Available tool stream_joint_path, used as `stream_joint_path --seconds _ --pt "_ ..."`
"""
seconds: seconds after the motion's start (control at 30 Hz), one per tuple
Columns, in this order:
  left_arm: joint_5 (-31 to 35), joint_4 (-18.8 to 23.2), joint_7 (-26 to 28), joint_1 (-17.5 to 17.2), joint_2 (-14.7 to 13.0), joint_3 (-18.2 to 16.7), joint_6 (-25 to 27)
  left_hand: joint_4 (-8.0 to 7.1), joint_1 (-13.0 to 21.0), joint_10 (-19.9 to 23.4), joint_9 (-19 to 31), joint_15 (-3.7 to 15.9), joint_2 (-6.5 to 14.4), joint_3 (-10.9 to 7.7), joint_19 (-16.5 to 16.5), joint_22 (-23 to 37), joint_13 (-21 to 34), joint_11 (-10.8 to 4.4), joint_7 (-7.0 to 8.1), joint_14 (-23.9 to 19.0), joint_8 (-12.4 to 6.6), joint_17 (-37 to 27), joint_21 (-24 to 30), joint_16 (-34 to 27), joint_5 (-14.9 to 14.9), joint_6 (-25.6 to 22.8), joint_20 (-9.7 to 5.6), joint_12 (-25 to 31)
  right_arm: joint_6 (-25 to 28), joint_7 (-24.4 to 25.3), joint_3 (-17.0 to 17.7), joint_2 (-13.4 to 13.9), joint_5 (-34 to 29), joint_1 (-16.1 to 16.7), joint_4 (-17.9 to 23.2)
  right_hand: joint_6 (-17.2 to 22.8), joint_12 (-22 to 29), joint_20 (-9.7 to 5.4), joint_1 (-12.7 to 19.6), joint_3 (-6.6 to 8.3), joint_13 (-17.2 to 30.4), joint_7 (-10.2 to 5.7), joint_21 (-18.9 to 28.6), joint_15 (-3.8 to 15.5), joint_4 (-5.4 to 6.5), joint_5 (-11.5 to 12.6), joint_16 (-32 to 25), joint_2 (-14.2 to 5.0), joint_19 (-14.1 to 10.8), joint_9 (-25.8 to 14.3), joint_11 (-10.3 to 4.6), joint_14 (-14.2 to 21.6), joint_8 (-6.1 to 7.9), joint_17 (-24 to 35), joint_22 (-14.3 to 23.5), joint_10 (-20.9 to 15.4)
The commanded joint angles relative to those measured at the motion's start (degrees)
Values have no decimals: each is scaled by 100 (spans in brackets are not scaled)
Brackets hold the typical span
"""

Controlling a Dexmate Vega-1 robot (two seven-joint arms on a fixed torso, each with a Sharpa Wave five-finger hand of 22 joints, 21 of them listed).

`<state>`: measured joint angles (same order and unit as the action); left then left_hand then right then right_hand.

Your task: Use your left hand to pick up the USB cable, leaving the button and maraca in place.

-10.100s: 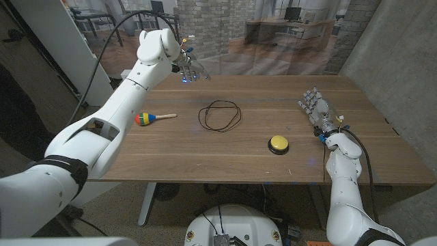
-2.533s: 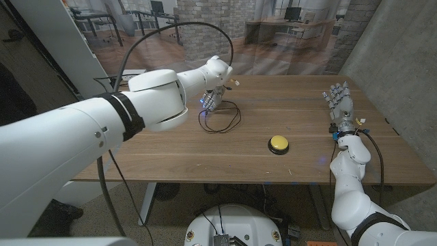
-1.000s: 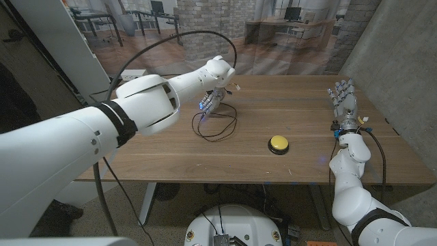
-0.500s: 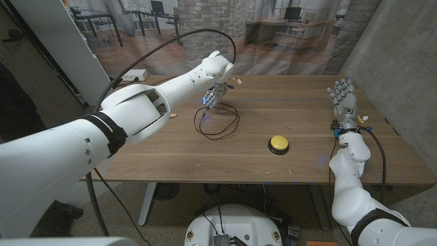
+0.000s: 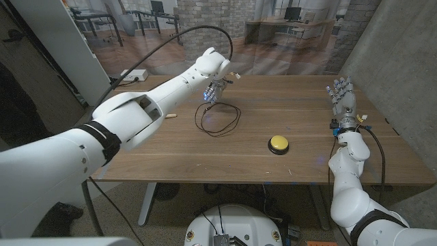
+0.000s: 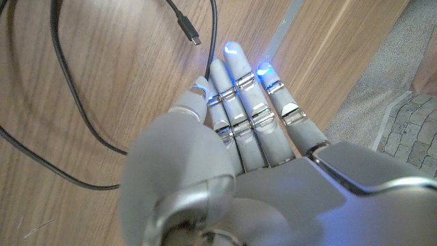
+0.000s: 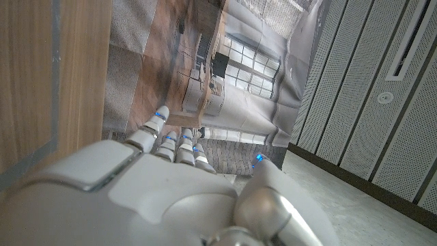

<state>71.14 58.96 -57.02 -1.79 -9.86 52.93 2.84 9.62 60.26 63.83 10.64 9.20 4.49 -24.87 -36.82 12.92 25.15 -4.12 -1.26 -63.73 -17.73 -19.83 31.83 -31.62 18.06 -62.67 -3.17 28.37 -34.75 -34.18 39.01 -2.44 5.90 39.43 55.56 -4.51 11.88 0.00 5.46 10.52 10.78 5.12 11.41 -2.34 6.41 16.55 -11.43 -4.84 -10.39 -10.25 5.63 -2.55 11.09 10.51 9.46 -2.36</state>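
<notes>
Left hand (image 5: 213, 89) upper centre, arm fully extended, fingers (image 6: 240, 82) together. Right hand (image 5: 342, 96) upper right, upright, fingers spread.

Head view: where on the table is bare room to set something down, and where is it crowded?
Bare wood lies between the yellow button and the right hand, along the table's near edge in front of the USB cable, and at the far right behind the button. It is crowded at the far left-centre, where the left hand hangs over the cable.
</notes>
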Motion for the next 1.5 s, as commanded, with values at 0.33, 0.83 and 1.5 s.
stream_joint_path --seconds 0.33,0.83,1.5 --pt "218 1269 583 -558 -427 -779 44 -60 179 264 673 299 130 -85 -20 26 166 -287 -189 -349 -659 -62 145 31 108 -213 -106 54 66 37 -78 -125 -28 90 244 27 -5 7 55 -16 16 35 -14 -20 -31 41 9 21 -60 -20 -5 41 -7 19 19 -27" --pt "314 1726 940 -838 -523 -1084 61 -77 135 279 754 319 102 -97 -4 24 305 -297 -171 -388 -726 -99 236 59 174 -186 -113 78 117 39 -102 -190 -18 171 418 22 -13 4 62 -19 17 36 -21 -20 -35 43 16 20 -66 -20 1 43 -11 20 19 -30" --pt "250 2490 1815 -1347 -681 -1584 110 -94 82 232 850 313 97 -136 44 14 479 -312 -150 -352 -794 -135 354 146 248 -118 -104 68 153 13 -117 -261 1 275 626 27 -23 4 70 -24 18 34 -32 -17 -41 45 23 20 -68 -21 -8 47 -10 20 19 -32"
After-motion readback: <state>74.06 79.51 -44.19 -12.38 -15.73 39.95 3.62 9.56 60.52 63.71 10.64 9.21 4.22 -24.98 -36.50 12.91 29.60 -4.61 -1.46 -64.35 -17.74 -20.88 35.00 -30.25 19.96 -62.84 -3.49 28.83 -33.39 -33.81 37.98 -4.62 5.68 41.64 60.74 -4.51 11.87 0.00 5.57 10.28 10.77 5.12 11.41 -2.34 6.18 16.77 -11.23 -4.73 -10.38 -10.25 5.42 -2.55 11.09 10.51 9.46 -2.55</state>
